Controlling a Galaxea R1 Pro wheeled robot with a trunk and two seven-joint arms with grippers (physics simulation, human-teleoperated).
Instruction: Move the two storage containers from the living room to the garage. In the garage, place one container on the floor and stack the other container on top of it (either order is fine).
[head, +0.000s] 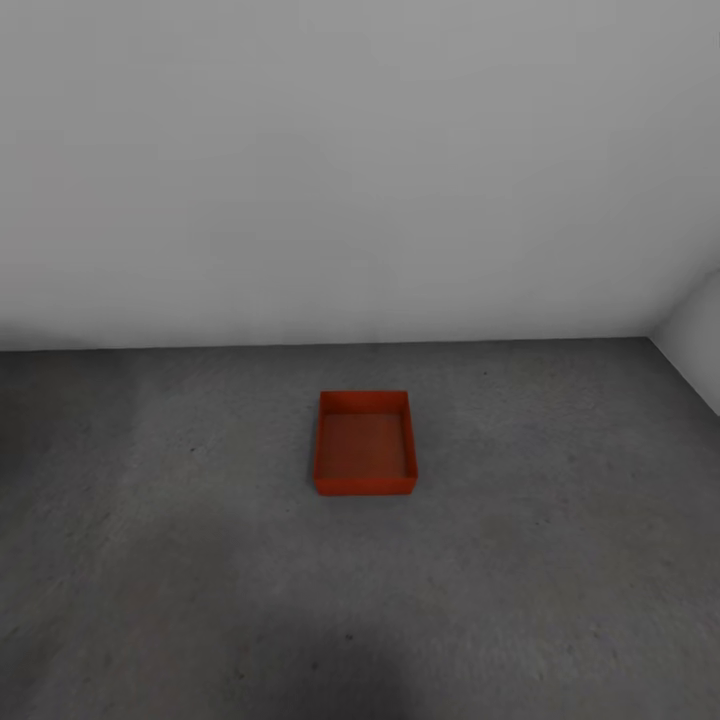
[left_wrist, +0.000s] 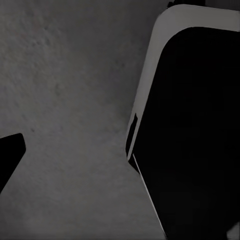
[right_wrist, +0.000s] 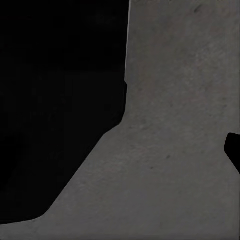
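Note:
One red-orange storage container (head: 364, 443) sits upright and empty on the dark grey mottled floor (head: 180, 560) of the garage, a short way out from the pale grey wall (head: 350, 170). The second container is out of view. In the left wrist view a dark fingertip (left_wrist: 9, 157) of the left gripper stands at the picture's edge over bare floor. The right wrist view has a dark fingertip (right_wrist: 233, 150) of the right gripper at its edge. Nothing lies between the fingers of either gripper, and both are far apart from the container.
A second pale wall (head: 695, 345) meets the first at a corner on the right. My own dark body with a white rim (left_wrist: 190, 130) shows in the left wrist view, and a dark body part (right_wrist: 55, 100) in the right. Bare concrete surrounds the container.

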